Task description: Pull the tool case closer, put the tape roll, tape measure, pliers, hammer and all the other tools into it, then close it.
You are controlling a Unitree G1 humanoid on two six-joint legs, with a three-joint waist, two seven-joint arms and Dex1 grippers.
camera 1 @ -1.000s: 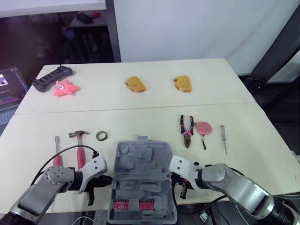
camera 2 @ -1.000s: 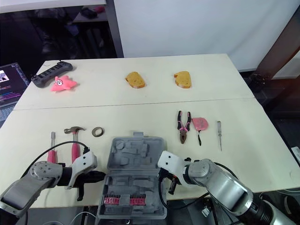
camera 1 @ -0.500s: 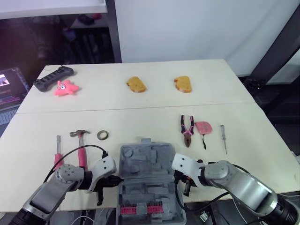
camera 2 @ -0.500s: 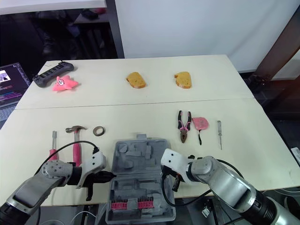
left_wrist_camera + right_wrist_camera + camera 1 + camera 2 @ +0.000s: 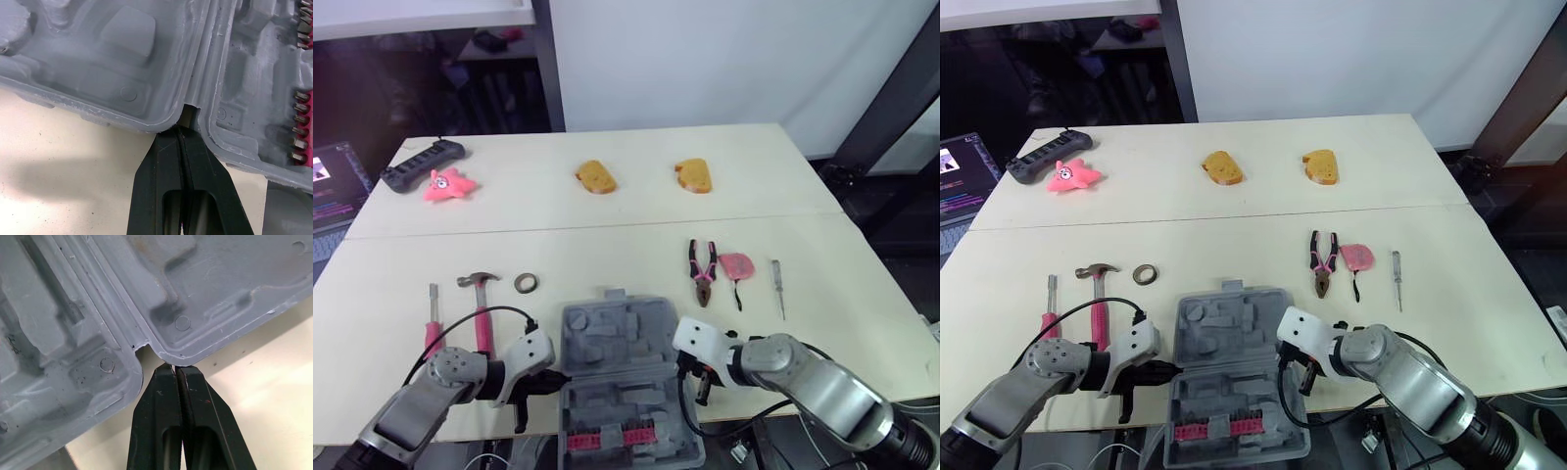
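Left gripper (image 5: 182,131): both black fingers pressed flat together, tips in the hinge notch on the left edge of the tool case (image 5: 625,377).
Right gripper (image 5: 175,368): fingers likewise closed with no gap, tips touching the case's right edge beside the hinge.
Tool case: grey, open and lying flat between the two grippers, its near half with a pink row of bits at the table's front edge.
Left of the case: hammer (image 5: 481,311) with pink handle, pink-handled screwdriver (image 5: 433,315) beside it, tape roll (image 5: 526,284) near the hammer head.
Right of the case: pliers (image 5: 703,271), pink tape measure (image 5: 738,266) just beside them, small screwdriver (image 5: 779,287) further out.
Table (image 5: 607,225): pale top in two parts with a seam across.
Far part: two bread slices (image 5: 595,177), pink star toy (image 5: 448,184), black bar-shaped device (image 5: 421,164).
Room: white wall behind, dark area and a lit laptop screen (image 5: 331,176) at left.
Change from a second ago: the case and both grippers sit slightly further to the robot's right; the loose tools lie as before.
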